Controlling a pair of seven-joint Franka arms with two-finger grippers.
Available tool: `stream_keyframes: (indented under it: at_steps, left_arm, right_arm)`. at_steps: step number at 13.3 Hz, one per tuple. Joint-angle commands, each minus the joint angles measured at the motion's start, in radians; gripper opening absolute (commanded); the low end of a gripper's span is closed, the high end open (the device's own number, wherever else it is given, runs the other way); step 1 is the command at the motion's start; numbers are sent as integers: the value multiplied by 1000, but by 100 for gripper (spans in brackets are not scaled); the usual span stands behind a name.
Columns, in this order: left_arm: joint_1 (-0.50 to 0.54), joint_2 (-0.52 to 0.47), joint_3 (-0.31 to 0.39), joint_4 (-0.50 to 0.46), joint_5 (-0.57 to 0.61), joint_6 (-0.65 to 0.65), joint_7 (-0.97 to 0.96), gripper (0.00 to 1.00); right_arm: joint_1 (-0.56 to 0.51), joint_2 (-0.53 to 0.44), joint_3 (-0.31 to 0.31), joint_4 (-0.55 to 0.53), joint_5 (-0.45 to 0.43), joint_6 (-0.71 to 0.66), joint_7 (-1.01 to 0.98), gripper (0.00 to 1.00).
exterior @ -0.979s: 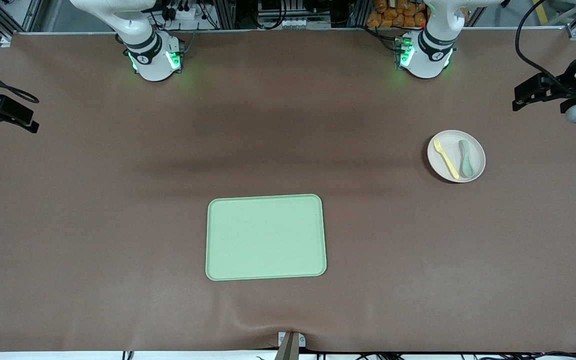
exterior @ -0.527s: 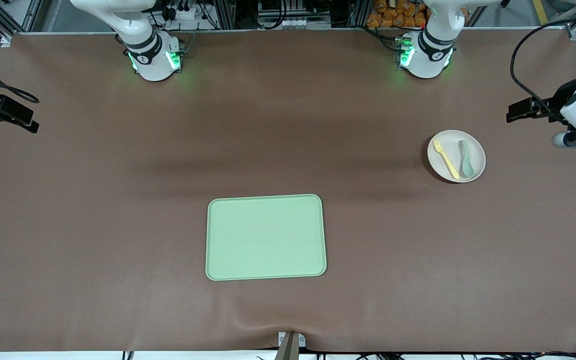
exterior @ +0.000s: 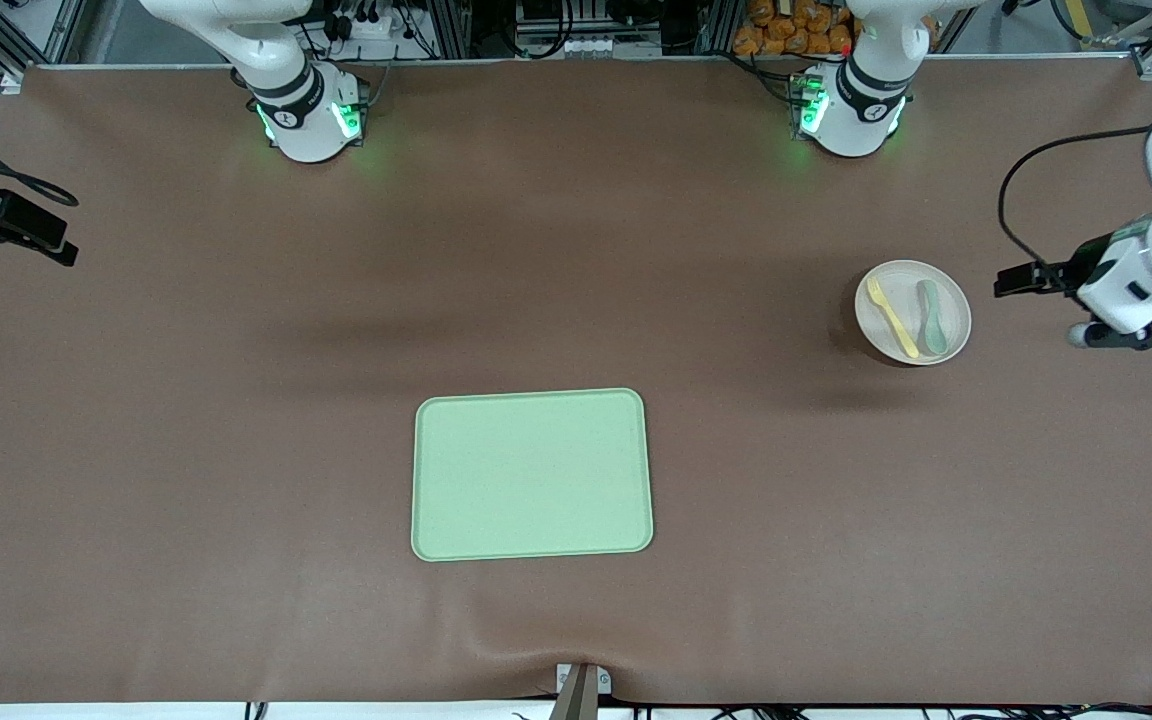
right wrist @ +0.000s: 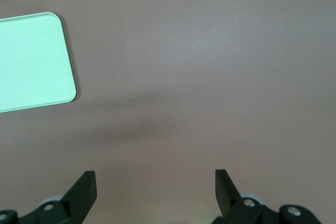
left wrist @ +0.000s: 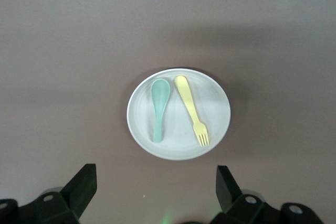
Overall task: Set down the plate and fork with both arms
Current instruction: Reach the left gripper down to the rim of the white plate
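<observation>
The cream plate [exterior: 911, 340] lies on the brown table toward the left arm's end; it also shows in the left wrist view [left wrist: 178, 148]. On it lie the pale-yellow fork [exterior: 892, 316] [left wrist: 191, 109] and a grey-green spoon [exterior: 931, 316] [left wrist: 159, 107], side by side. My left gripper [left wrist: 156, 174] is open and empty, in the air over the table just beside the plate, at the table's end [exterior: 1131, 333]. My right gripper [right wrist: 155, 182] is open and empty over bare table at the right arm's end, where it waits.
A light-green rectangular tray [exterior: 532, 474] lies mid-table, nearer to the front camera than the plate; its corner shows in the right wrist view [right wrist: 31, 61]. Both arm bases [exterior: 308, 120] [exterior: 851, 115] stand along the table's edge farthest from the camera.
My left hand has swung toward the front camera and in toward the plate, ending close beside it. The right arm, plate, fork and tray have not moved.
</observation>
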Motion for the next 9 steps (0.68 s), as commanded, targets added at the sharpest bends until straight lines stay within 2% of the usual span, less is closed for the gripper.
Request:
stream_keyframes:
  at_steps: [1,4,7,9]
  left_arm:
    - [42,51,-9,-101,16,130,6,100]
    - [94,145,-9,-168,16,315,6,100]
    - [127,209,-9,-173,16,389,7,100]
    - [170,229,-9,-211,18,435,15,100]
  right_arm:
    - [-2,1,-3,6,10,-8,2,100]
    - [-1,1,-3,6,10,-8,2,100]
    - [-1,1,-5,6,10,-8,2,100]
    - [1,1,-5,6,10,-8,2,100]
